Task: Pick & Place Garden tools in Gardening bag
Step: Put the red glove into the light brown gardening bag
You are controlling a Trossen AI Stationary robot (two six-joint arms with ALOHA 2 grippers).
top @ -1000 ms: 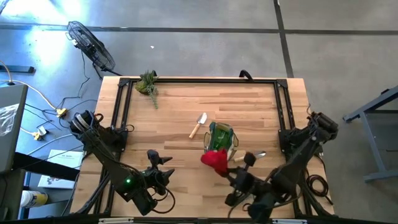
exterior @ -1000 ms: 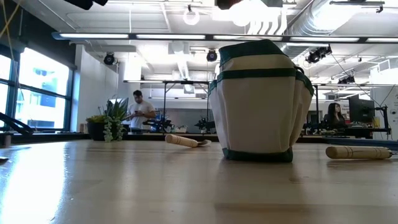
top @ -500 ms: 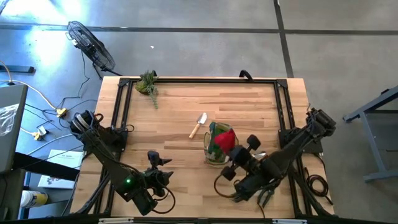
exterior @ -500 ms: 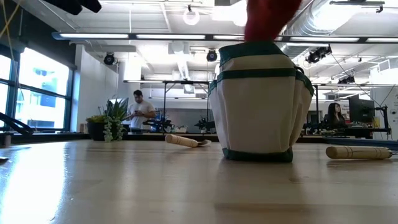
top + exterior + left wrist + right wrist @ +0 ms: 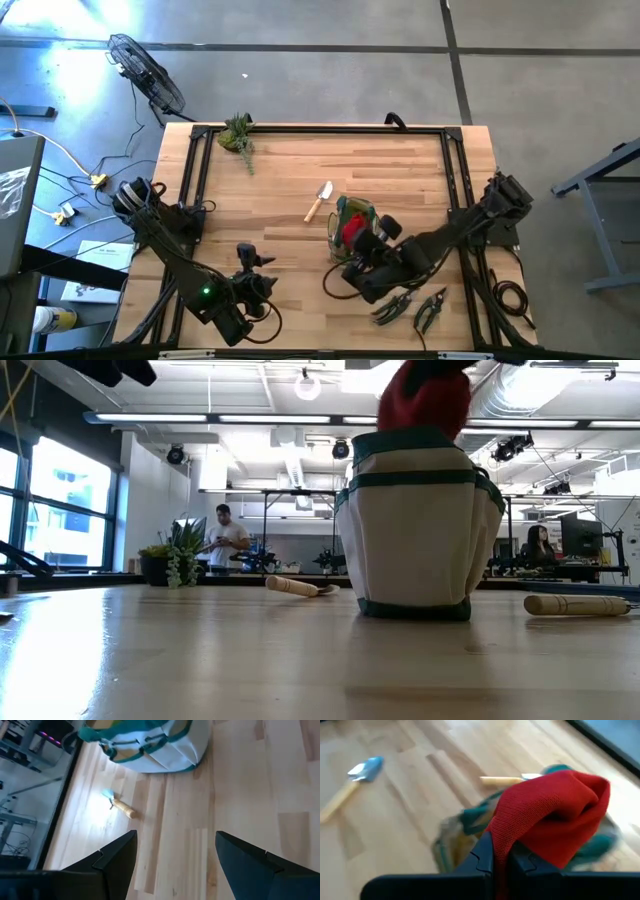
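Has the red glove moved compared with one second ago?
Yes. In the high view the glove, held by the right end effector, went from beside the bag to over its opening.

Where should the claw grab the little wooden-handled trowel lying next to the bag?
Probably around the wooden handle of the small metal-bladed trowel, coming straight down from above. It lies flat on the table, apart from the green-trimmed white fabric bag, and the handle is rounder and thicker than the thin blade.

Big open workshop: grey concrete floor (image 5: 330, 70), a floor fan (image 5: 148, 72), tall windows (image 5: 60, 510), bright ceiling strip lights (image 5: 215, 418), exposed ducts (image 5: 520, 395), person (image 5: 226, 538) standing way back.
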